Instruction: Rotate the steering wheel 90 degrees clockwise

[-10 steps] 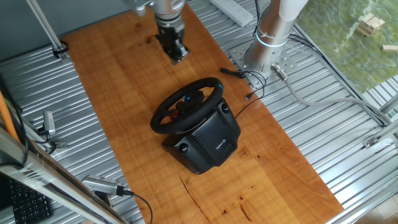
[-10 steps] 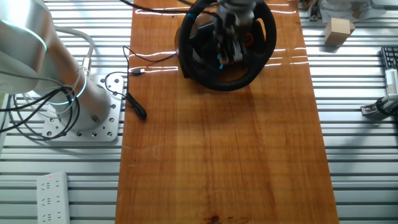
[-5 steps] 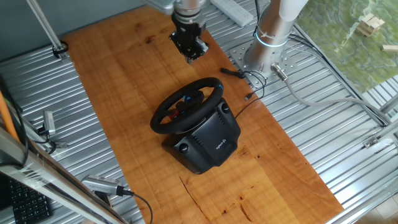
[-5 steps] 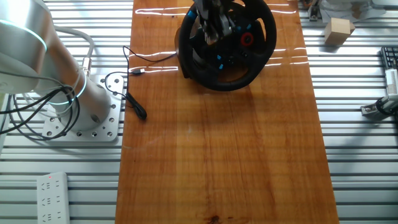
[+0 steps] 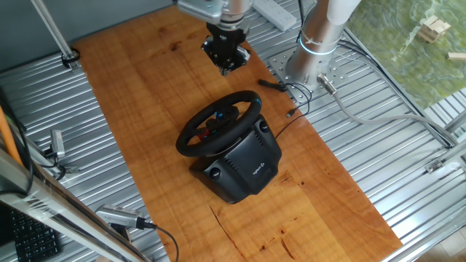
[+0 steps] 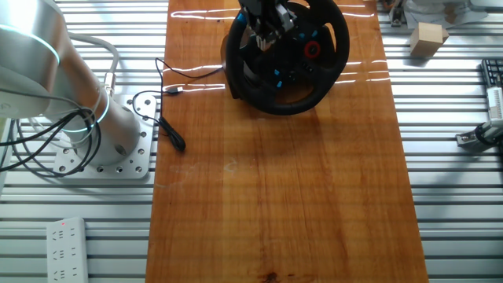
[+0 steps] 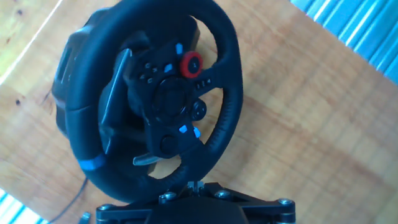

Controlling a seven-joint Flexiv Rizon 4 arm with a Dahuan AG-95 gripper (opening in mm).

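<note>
This is a robotics lab or test bench. A wooden surface (image 5: pixel 145 109) lies on a ribbed aluminium frame (image 5: pixel 378 153), and the arm's silver base (image 6: pixel 86 118) is bolted to a plate beside the surface's long edge, with loose cables (image 6: pixel 31 145) around it. A white power strip (image 6: pixel 65 250), a keyboard (image 5: pixel 25 236) and small wooden blocks (image 5: pixel 435 29) lie beyond the surface's edges.
</note>
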